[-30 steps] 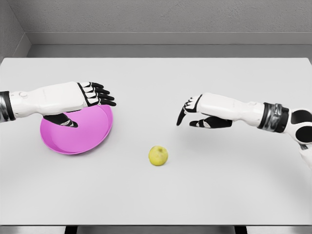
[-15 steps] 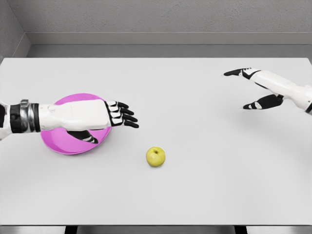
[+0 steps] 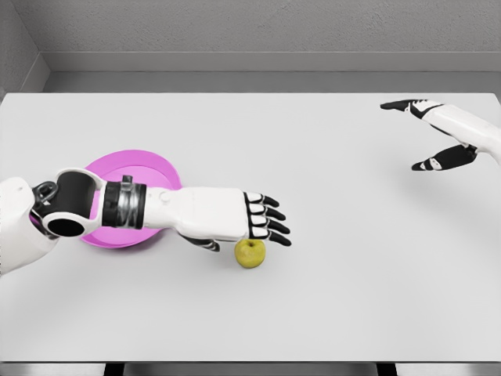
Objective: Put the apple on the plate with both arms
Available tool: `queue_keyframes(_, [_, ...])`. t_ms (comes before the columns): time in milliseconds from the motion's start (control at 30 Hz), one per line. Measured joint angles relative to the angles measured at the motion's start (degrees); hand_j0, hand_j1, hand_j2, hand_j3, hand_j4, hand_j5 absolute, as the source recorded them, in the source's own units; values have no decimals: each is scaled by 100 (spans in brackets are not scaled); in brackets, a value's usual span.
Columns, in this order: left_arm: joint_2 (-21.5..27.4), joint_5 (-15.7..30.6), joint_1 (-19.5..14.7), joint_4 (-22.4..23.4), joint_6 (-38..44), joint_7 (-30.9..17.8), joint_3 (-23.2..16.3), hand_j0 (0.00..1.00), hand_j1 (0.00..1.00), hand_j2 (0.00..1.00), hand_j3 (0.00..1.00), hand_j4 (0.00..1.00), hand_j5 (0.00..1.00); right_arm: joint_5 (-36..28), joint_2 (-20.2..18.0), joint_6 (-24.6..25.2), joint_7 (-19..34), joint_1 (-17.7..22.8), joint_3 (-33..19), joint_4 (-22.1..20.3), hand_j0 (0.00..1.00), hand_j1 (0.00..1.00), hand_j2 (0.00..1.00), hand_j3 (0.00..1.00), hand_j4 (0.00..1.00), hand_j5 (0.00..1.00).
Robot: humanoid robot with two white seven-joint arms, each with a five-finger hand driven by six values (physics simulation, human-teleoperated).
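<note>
A yellow-green apple (image 3: pixel 250 254) lies on the white table, front of centre. My left hand (image 3: pixel 262 221) hovers just above and behind it, palm down, fingers spread and open, holding nothing; its thumb (image 3: pixel 206 244) reaches down to the apple's left. The pink plate (image 3: pixel 131 163) sits at the left, partly covered by my left forearm. My right hand (image 3: pixel 427 133) is far off at the right edge, open, fingers stretched out, well away from the apple.
The white table (image 3: pixel 313 298) ends at a front edge near the bottom of the view. A grey wall runs behind its far edge.
My left arm has reached rightward from over the plate to just above the apple. My right hand has drawn further right and back. The apple has stayed put.
</note>
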Motion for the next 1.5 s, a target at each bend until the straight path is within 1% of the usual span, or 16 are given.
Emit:
queue_keyframes(167, [-65, -246, -18, 2, 0, -15, -175, 100, 100, 100, 100, 100, 100, 75, 1, 0, 0, -9, 0, 1, 100, 100, 100, 100, 100, 100])
queue_keyframes(300, [-77, -371, 0, 0, -1, -152, -211, 100, 100, 100, 100, 100, 100, 88, 4, 0, 0, -9, 0, 1, 100, 100, 100, 100, 100, 100])
queue_keyframes(467, [-74, -415, 26, 13, -1, -197, -234, 98, 98, 98, 98, 98, 98, 91, 14, 0, 0, -9, 0, 1, 100, 100, 100, 100, 100, 100])
queue_keyframes(600, [-84, -619, 44, 66, -1, -205, -256, 97, 97, 97, 97, 97, 97, 92, 14, 0, 0, -9, 4, 1, 100, 100, 100, 100, 100, 100])
queue_keyframes(667, [-153, -687, 44, 69, -1, -203, -326, 95, 95, 95, 95, 95, 95, 92, 20, 0, 0, -9, 6, 1, 100, 100, 100, 100, 100, 100])
queue_keyframes(767, [-304, -721, -17, 55, 0, -200, -447, 94, 94, 94, 94, 94, 94, 92, 25, 0, 0, -18, 8, 0, 100, 100, 100, 100, 100, 100])
queue_keyframes(900, [-371, -736, -26, 51, 0, -199, -503, 94, 94, 94, 94, 94, 94, 92, 26, 0, 0, -26, 12, -1, 100, 100, 100, 100, 100, 100])
queue_keyframes(1500, [-330, -748, -70, 162, 0, -233, -523, 92, 92, 92, 92, 92, 92, 92, 30, 0, 0, -9, 43, -22, 100, 100, 100, 100, 100, 100])
